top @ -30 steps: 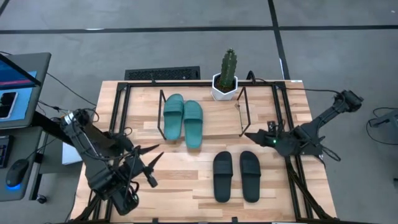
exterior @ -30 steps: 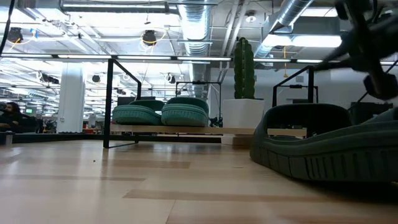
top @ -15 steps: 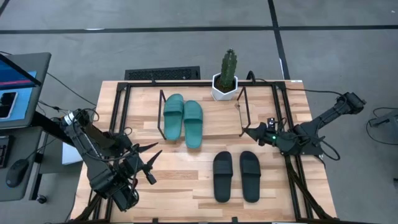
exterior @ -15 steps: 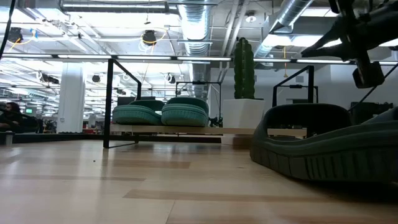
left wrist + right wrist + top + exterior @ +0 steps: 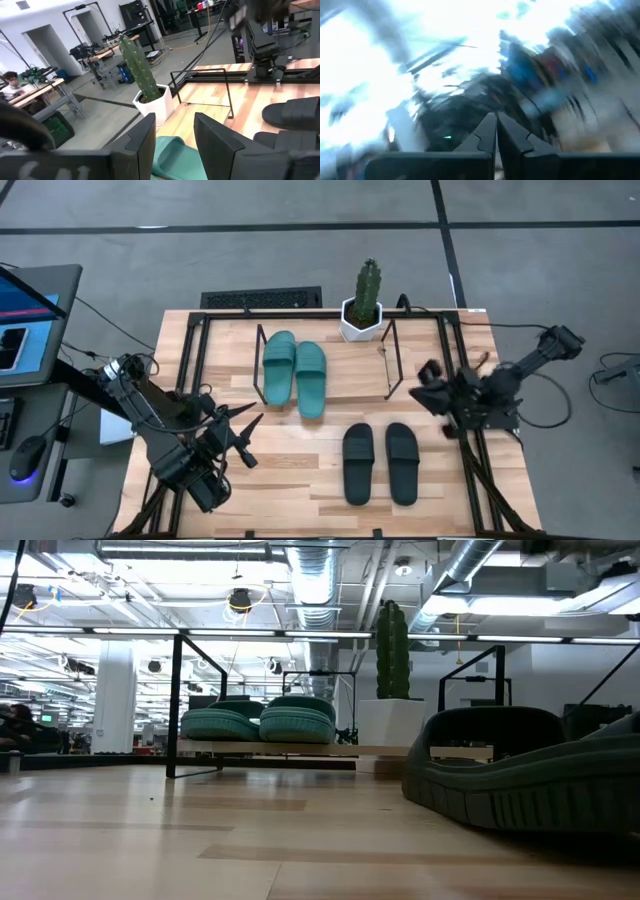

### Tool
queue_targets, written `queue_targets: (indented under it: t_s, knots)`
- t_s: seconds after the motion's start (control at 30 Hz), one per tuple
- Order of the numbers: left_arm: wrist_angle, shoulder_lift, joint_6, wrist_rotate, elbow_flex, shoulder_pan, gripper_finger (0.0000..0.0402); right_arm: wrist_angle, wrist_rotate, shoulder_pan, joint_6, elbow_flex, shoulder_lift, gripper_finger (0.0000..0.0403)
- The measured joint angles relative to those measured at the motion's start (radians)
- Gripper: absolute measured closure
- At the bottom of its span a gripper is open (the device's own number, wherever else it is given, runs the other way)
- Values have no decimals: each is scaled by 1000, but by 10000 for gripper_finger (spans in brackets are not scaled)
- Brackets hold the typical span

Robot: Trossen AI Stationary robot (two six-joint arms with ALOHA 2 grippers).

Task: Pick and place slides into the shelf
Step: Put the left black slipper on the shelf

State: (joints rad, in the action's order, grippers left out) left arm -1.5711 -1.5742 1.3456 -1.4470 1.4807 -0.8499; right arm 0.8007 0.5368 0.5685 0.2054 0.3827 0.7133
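Right end effector [image 5: 428,371] swung upward; black slides [image 5: 380,462] below, apart.

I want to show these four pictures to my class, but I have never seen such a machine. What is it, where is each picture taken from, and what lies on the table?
Two robot arms work at a wooden table. One picture looks straight down, one looks level across the tabletop, and one comes from each wrist. The teal slides lie on the shelf; the black slides lie on the table in front. A potted cactus stands behind. The left claw is open, the right claw shut; neither holds anything.
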Motion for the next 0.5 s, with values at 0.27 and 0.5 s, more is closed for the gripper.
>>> queue_targets:
  t_s: [0.27, 0.5]
  knots:
    - [0, 19, -3, -1, 0, 4, 278, -930, 100, 92, -326, 545, 76, 389]
    - [0, 19, 8, 33, 0, 0, 278, -1815, -15, 75, -25, 1103, 395, 392]
